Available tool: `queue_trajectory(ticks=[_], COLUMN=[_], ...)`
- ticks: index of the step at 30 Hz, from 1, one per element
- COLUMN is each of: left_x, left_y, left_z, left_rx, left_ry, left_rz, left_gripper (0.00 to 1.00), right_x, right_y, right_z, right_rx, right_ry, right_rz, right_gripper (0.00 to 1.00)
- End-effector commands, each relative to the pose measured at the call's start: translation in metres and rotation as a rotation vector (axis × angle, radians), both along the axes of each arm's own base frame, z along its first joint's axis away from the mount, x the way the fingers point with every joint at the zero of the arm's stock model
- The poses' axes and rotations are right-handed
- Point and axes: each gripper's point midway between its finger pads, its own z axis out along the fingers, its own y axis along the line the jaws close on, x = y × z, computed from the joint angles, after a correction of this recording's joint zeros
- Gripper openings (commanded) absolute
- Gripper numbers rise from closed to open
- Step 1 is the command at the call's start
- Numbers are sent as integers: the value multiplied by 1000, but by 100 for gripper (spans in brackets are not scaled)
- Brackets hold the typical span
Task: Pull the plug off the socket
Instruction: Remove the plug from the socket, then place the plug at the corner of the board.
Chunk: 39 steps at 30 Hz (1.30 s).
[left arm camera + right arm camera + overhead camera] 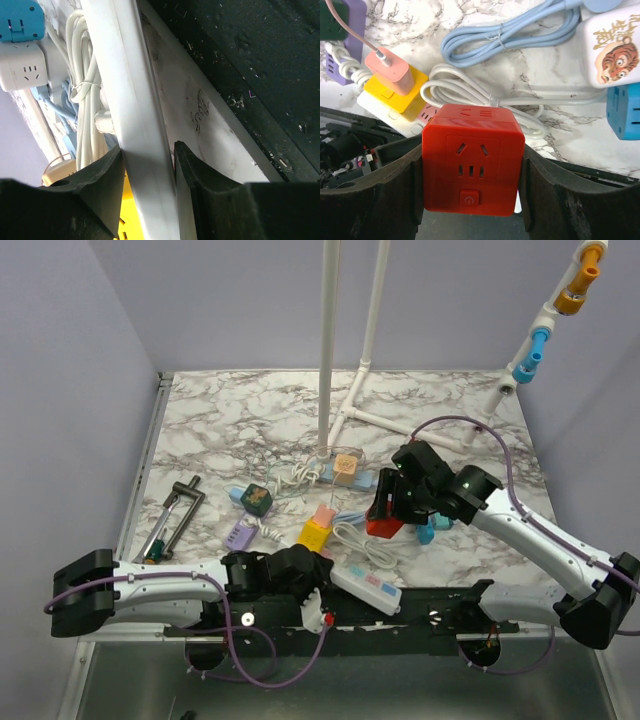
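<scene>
- Red plug point(470, 150), a cube; clamped by its two flanks in the right gripper point(472, 170); socket face toward the wrist camera
- white power strip point(368, 587) lies on the near side of it, at the table's front edge; long axis running left to right; left gripper point(147, 170) clenched across its middle
- from above the cube looks apart from the strip; prongs hidden, so cannot tell if fully out
- judgement: pull goes straight off the strip's face; right arm nearer
- yellow cube point(395, 92) with pink charger point(392, 72) just beside; coiled white cord point(485, 92) behind, may snag
</scene>
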Motion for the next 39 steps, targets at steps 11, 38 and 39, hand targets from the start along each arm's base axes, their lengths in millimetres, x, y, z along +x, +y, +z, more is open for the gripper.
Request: queue_trajectory(ticks=[11,38,39], left_x=[64,42,31], left_y=[23,56,52], left_z=[-29,12,14], left_rx=[10,29,36], left_ry=[-261,138,201], left_rz=[327,725,683], left_gripper=[4,98,99], right_x=[54,79,80], right_y=[-132,-280,-279], right_z=[29,-78,-80], right_rx=[-201,-138,-136], right_ry=[-153,54,62], right_rz=[-383,-1032,-1028], right_gripper=[1,50,59])
